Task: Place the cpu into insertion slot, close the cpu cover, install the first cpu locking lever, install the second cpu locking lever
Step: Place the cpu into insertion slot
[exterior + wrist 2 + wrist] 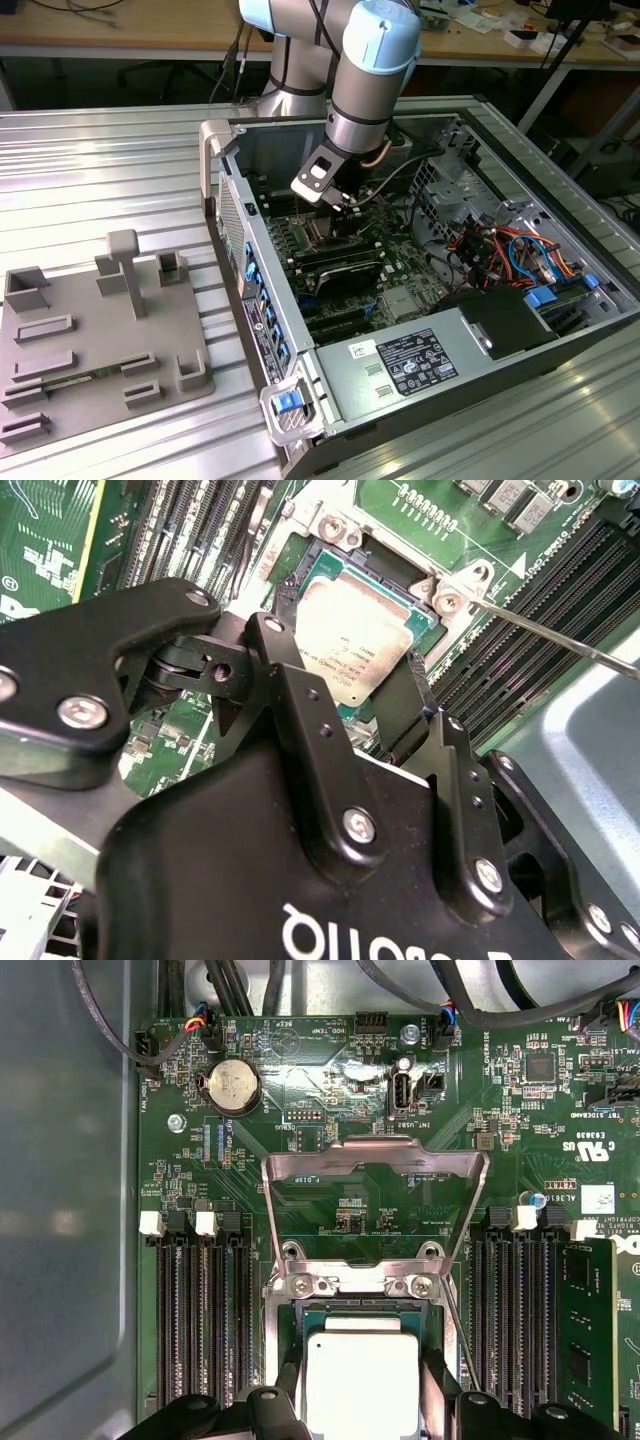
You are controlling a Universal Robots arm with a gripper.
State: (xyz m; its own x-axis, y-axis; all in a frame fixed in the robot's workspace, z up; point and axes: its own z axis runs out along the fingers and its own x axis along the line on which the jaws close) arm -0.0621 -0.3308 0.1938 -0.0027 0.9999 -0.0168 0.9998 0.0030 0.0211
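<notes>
- The step in hand is, in my judgement, the first one: placing the cpu (360,1378) into the insertion slot (352,1307). The three later steps are not yet done.
- The tool (340,205) reaches down into the open computer case (255,290), which lies on the desk (100,160).
- The tool is closed on the cpu. In both wrist views its two black fingers (290,690) stand against two opposite edges of the chip, with no gap that I can see.
- The cpu sits between the fingertips, right at the insertion slot, with its metal face up. In the second wrist view the dark rim of the slot shows around the chip. I cannot tell if the chip already rests fully in the seat or hangs just above it.
- The cpu cover (380,1146) is swung up on its hinge and stands raised above the green motherboard (300,1070), just beyond the slot. It leaves the slot free.
- A thin metal locking lever (560,638) runs along one side of the slot, near one finger but not touching it.
- What the move calls for, as I judge it: the chip must stay level and square to the rim, with very little downward force, because a tilted chip could harm the contacts under it.
- The fingers have little room to spread, with the lever on one side and the black memory slots (200,1320) on both sides.
</notes>
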